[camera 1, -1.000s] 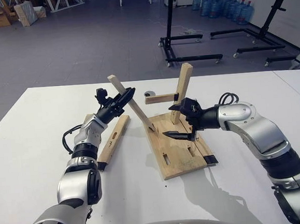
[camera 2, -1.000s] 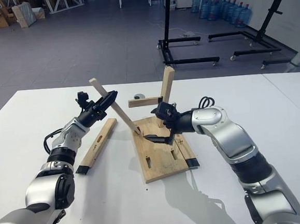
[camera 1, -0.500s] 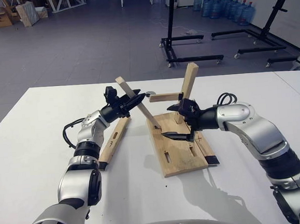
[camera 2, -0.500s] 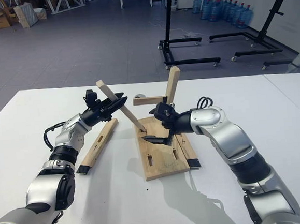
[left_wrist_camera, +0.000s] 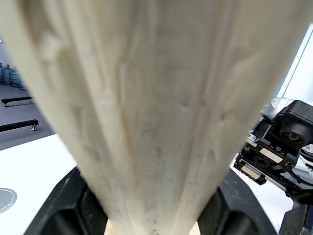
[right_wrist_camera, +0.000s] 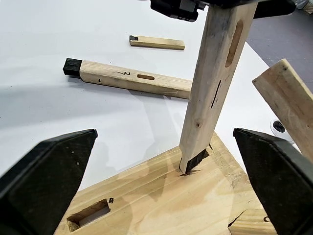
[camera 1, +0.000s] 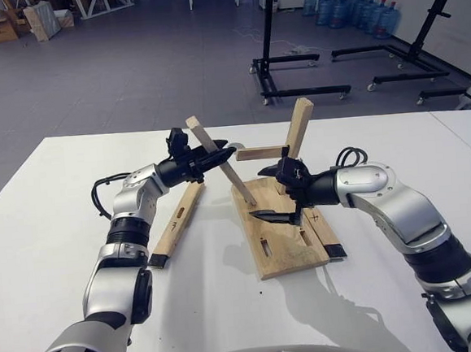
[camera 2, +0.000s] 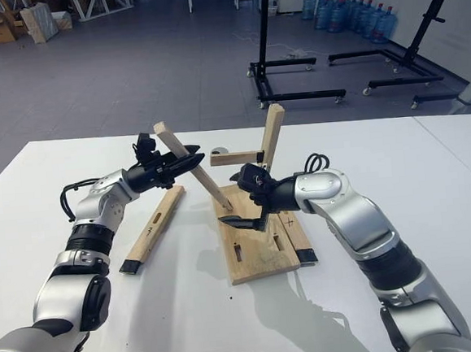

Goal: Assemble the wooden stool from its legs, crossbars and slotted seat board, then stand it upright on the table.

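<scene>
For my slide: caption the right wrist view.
Open right gripper frames a tilted leg, black tip resting on the seat board.

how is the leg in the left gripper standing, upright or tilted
Tilted: the leg has its foot on the seat board, top leaning to the robot's left.

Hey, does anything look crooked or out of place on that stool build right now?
Yes. The pale wooden leg clamped in the left gripper leans steeply, its lower end near the far left corner of the flat slotted seat board, not upright. The second leg beyond the right gripper also tilts.
</scene>
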Robot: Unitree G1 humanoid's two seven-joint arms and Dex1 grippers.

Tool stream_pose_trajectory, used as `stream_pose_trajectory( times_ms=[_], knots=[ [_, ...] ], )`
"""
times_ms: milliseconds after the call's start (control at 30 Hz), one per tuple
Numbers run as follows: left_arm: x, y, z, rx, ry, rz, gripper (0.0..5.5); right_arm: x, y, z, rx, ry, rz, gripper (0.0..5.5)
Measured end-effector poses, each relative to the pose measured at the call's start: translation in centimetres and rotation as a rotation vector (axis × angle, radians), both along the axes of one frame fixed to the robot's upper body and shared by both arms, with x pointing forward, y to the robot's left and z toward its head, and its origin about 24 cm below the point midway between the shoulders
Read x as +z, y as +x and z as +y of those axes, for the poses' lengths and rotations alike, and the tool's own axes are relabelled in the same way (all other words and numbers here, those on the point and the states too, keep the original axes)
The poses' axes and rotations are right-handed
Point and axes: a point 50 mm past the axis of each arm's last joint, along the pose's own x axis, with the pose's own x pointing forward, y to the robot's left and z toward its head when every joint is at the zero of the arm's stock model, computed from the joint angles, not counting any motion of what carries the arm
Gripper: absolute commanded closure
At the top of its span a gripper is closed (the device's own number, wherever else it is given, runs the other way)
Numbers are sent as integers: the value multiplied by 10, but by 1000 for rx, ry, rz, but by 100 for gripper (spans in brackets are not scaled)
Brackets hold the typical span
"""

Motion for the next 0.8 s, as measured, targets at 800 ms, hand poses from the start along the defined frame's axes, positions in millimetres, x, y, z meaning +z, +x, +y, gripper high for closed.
stream_pose_trajectory(
  times_ms=[800],
  knots=[
    [-2, 12, -3, 17, 72, -57, 348, -4, -3, 4, 3, 12, 12, 37]
  ],
)
